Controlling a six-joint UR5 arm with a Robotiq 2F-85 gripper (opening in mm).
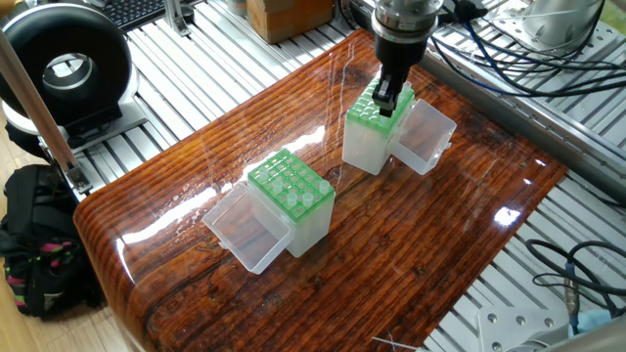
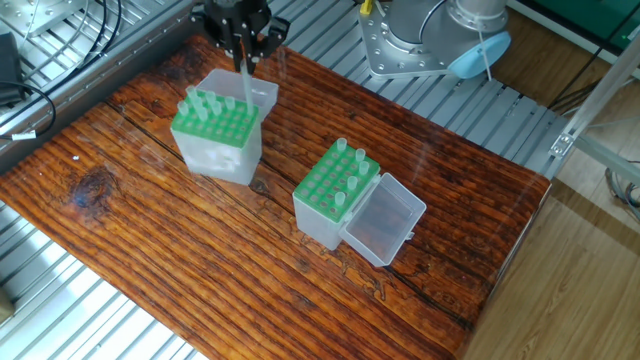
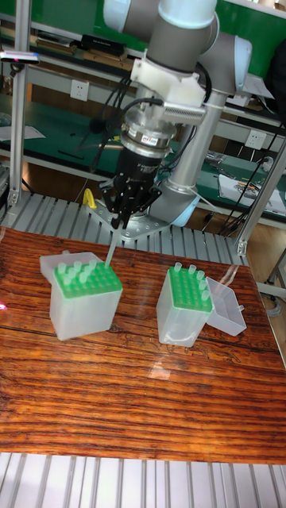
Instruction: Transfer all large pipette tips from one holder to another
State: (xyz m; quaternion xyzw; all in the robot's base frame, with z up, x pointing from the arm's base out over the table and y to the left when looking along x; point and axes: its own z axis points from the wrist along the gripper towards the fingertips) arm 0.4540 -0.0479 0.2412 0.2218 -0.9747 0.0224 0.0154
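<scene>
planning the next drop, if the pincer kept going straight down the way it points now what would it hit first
Probably the green rack right beneath it. The pincer points down holding a pipette tip, so that tip would reach the rack's back edge first. Whether it lines up with an empty hole is unclear.

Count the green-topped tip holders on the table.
2. One holder sits below the gripper, which grips a pipette tip; the other holder stands mid-table, clear lid open beside it.
</scene>
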